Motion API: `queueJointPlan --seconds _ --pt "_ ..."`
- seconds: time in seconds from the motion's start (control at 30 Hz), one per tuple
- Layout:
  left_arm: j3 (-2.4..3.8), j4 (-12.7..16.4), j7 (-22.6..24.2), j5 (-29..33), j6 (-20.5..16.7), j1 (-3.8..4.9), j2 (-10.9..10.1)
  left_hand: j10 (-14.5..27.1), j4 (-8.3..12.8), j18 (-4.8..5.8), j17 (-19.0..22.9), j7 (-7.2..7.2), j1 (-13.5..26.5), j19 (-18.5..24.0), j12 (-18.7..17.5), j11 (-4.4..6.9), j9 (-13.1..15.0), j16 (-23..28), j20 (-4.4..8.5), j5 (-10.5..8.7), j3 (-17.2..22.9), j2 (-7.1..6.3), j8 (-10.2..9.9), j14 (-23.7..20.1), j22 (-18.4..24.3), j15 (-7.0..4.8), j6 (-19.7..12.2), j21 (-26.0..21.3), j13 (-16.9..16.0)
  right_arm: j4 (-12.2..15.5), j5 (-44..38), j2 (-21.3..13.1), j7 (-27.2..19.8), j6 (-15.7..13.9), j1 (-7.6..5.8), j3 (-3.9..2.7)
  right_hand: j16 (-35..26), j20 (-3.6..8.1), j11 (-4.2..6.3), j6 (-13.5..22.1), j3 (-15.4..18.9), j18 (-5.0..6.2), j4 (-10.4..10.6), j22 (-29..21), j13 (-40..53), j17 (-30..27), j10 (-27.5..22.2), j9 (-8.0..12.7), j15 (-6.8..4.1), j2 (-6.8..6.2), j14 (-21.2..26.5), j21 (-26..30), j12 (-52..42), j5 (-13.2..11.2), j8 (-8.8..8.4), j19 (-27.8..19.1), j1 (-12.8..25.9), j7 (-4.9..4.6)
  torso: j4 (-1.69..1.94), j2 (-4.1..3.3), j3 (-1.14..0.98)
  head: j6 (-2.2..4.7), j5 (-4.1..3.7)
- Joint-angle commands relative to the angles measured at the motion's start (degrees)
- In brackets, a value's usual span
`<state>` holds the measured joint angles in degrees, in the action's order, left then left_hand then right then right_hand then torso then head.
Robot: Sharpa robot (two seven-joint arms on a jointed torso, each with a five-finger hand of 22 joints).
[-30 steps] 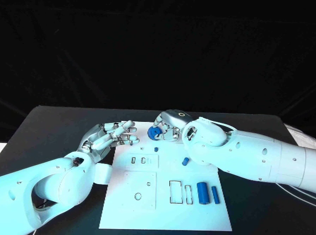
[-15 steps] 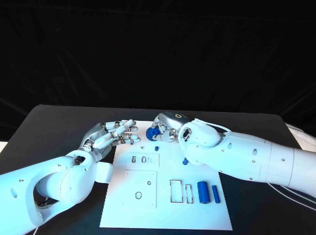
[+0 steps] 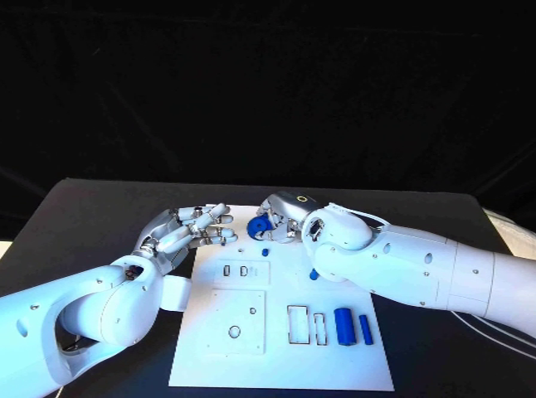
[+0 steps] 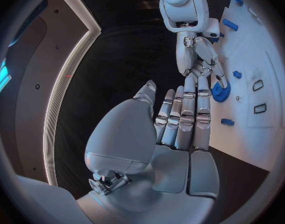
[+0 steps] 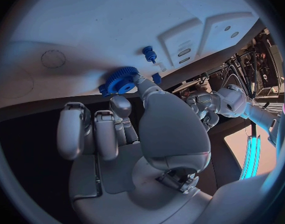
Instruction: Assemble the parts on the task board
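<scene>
The robot's right hand (image 3: 289, 217) hovered at the far edge of the white rectangular task board (image 3: 259, 352), its fingertips pinched on a small blue toothed gear wheel (image 3: 260, 225), held just above the board's far end. From the right wrist view the gear (image 5: 119, 80) sat between the tips alone, its teeth clear to see. The left hand (image 3: 191, 230) waited just to the left of it, over the black worktop (image 3: 95, 211) at the board's far left corner, fingers spread and straight, holding nothing.

A gear like that looked like hard plastic to me: light, stiff, unlikely to bend, but small and easy to fumble. I judged the toothed rim gave the better bite, while the flat faces would be slicker; taking it by the rim on opposite sides would also leave the centre bore free for whatever peg it goes on.

On the near right part of the board lay a stubby blue cylinder (image 3: 344, 325) beside a thinner blue rod (image 3: 365, 328), well apart from the hands. A small blue peg (image 3: 265, 250) stood near the gear.
</scene>
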<state>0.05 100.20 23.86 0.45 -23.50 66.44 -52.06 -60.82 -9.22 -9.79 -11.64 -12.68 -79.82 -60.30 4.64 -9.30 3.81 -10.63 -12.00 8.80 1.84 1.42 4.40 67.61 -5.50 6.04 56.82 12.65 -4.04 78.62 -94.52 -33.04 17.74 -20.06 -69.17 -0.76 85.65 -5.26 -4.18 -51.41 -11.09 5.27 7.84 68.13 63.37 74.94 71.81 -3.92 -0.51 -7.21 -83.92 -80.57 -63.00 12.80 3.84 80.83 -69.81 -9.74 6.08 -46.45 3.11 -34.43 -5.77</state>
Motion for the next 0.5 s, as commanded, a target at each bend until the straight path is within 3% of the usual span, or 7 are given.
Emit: queueJointPlan --seconds 0.03,0.1,0.23,0.37,0.5 --pt "0.03 0.1 0.1 0.0 1.2 0.05 0.0 -0.1 0.3 -0.57 -0.1 -0.18 -0.5 -0.4 -0.4 -0.14 -0.1 0.2 -0.19 -0.26 0.0 0.18 -0.3 -0.5 0.1 0.06 0.1 -0.4 0.0 0.6 1.7 -0.5 -1.0 -0.5 0.11 0.03 -0.1 -0.55 -0.34 0.2 2.1 -1.01 2.8 0.1 0.4 5.6 0.1 -0.1 0.39 0.3 -4.2 0.1 -0.7 1.6 0.25 0.2 2.3 0.06 0.02 0.0 -0.05 0.04 -0.01" --pt "0.03 0.0 0.0 0.0 1.3 0.05 0.0 0.0 0.3 -0.56 -0.1 -0.22 -0.5 -0.4 -0.4 -0.18 -0.1 0.3 -0.2 -0.27 0.0 0.17 -0.4 -0.6 0.1 0.09 0.0 -0.4 0.0 1.0 2.8 -1.0 -1.3 -0.9 0.13 0.03 -0.1 -0.5 -0.35 -0.1 3.5 -1.0 4.8 0.3 0.9 5.6 0.4 -0.2 0.44 0.86 -4.2 0.0 -1.3 4.0 0.45 0.2 3.9 0.18 -0.05 0.01 -0.05 0.07 0.06" --pt "0.03 0.0 0.0 0.0 1.3 0.05 0.0 0.1 0.3 -0.55 -0.1 -0.26 -0.5 -0.4 -0.5 -0.22 -0.1 0.3 -0.22 -0.28 -0.1 0.16 -0.4 -0.6 0.1 0.12 -0.1 -0.5 0.1 2.2 4.9 -2.4 -2.7 -1.9 0.19 0.01 0.1 -0.44 -0.22 -0.7 4.8 -1.09 6.1 0.8 2.1 5.9 1.2 -0.3 0.34 1.59 -4.3 -0.3 -2.7 6.5 0.75 0.5 4.2 0.34 -0.08 -0.02 -0.08 0.02 0.04" --pt "0.03 0.1 -0.1 0.0 1.2 0.05 -0.2 0.2 0.4 -0.54 -0.2 -0.31 -0.5 -0.4 -0.5 -0.26 -0.1 0.4 -0.23 -0.28 -0.1 0.16 -0.5 -0.7 0.2 0.15 -0.1 -0.5 0.1 3.0 7.2 -3.5 -4.2 -1.0 0.21 0.0 0.3 -0.37 -0.09 -1.2 5.1 -1.22 6.3 1.5 3.2 6.3 2.0 -0.4 0.25 2.08 -4.4 -0.6 -3.8 7.2 0.95 0.8 3.8 0.48 -0.21 -0.04 -0.05 0.21 0.13" --pt "0.03 0.2 -0.2 0.0 1.2 0.05 -0.2 0.2 0.4 -0.52 -0.2 -0.36 -0.5 -0.3 -0.6 -0.3 -0.1 0.5 -0.26 -0.28 -0.1 0.16 -0.5 -0.7 0.2 0.19 -0.2 -0.6 0.1 2.9 9.0 -3.3 -4.7 0.8 0.2 0.0 0.4 -0.36 -0.07 -1.2 5.2 -1.25 6.3 1.6 3.3 6.5 2.0 -0.4 0.24 2.11 -4.4 -0.7 -3.9 7.3 0.97 0.8 3.8 0.49 -0.05 -0.04 -0.05 0.16 -0.19"
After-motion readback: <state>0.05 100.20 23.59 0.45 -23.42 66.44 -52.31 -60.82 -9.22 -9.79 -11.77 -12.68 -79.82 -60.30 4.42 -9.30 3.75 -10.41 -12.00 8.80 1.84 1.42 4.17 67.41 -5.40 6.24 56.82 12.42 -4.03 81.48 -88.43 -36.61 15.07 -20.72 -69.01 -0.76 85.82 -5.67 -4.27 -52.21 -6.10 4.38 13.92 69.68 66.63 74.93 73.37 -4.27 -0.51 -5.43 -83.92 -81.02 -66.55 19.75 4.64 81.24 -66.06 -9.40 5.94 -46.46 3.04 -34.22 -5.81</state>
